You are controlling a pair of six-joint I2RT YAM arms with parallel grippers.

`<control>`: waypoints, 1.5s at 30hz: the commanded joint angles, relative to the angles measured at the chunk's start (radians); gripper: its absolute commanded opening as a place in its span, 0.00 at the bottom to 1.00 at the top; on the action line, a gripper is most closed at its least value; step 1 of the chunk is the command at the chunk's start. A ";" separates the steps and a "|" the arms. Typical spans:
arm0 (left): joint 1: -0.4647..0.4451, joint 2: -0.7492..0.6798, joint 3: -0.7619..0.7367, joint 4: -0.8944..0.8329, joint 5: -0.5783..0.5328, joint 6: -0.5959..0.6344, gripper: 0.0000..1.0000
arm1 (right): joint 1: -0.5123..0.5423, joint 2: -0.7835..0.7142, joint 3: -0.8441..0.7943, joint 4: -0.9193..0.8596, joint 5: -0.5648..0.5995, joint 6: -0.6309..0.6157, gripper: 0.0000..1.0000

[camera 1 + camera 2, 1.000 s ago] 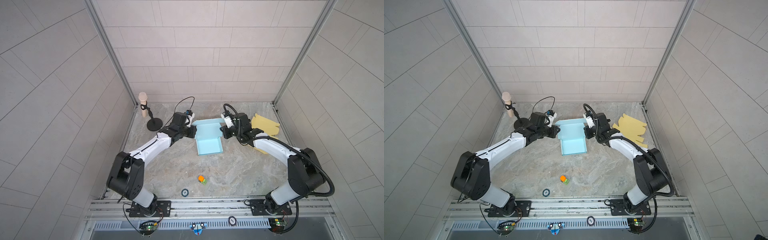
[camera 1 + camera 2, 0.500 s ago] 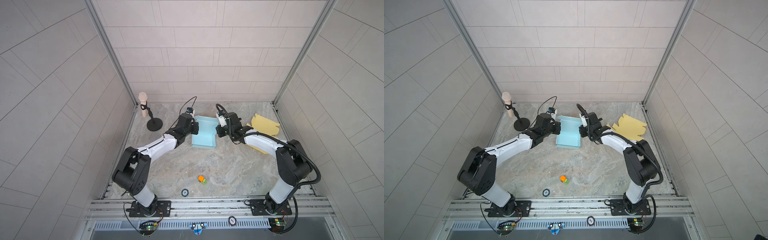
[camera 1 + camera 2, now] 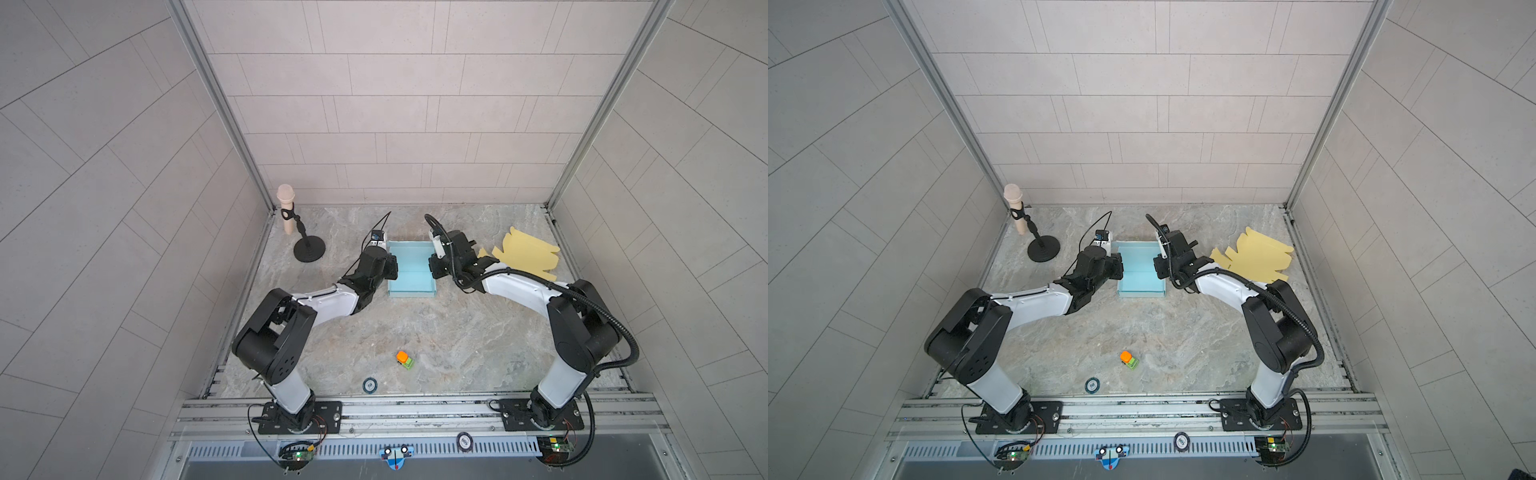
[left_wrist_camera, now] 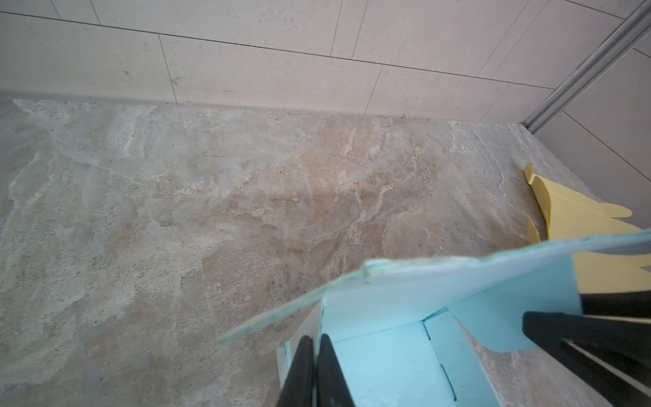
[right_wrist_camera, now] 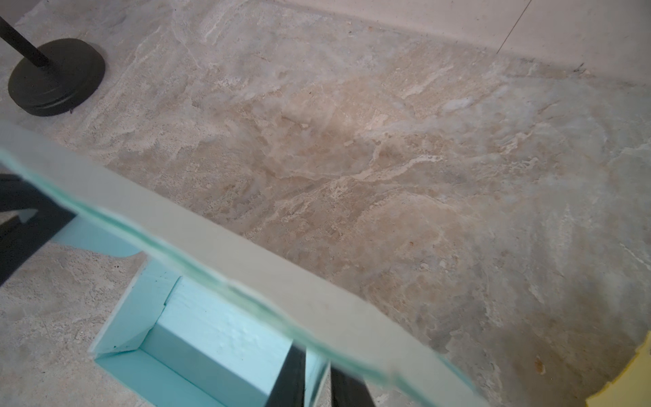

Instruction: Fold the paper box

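The light blue paper box [image 3: 411, 272] [image 3: 1140, 272] sits open-topped at the back middle of the table, with its side walls upright. My left gripper [image 3: 392, 268] [image 3: 1120, 266] [image 4: 315, 338] is shut on the left side flap of its raised lid. My right gripper [image 3: 432, 266] [image 3: 1158, 266] [image 5: 318, 357] has the lid's right side flap between its fingers and looks shut on it. A raised flap [image 4: 422, 278] [image 5: 246, 253] at the box's far end crosses both wrist views. In the left wrist view the right gripper's black fingers [image 4: 581, 334] show across the box.
A flat yellow cardboard cut-out [image 3: 528, 253] [image 3: 1254, 253] [image 4: 577, 215] lies at the back right. A microphone on a black round stand [image 3: 309, 249] [image 3: 1043, 248] [image 5: 56, 75] stands at the back left. Near the front lie a small orange-and-green toy [image 3: 404, 359] [image 3: 1128, 359] and a round disc [image 3: 369, 385] [image 3: 1092, 385].
Both grippers have come inward towards each other and a little towards the front of the table. The box's side walls were already standing up a second ago, as they are now.
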 commanded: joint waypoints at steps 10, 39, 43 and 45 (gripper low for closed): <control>-0.075 0.037 -0.095 0.171 -0.033 -0.077 0.07 | 0.070 -0.041 -0.054 0.025 0.035 0.007 0.17; -0.130 0.059 -0.270 0.333 -0.076 -0.112 0.07 | 0.101 -0.051 -0.106 0.014 0.091 0.019 0.17; -0.133 0.070 -0.279 0.340 -0.079 -0.115 0.07 | 0.101 -0.060 -0.136 0.028 0.096 0.033 0.17; -0.132 0.074 -0.284 0.340 -0.085 -0.123 0.07 | 0.102 -0.064 -0.152 0.038 0.095 0.038 0.17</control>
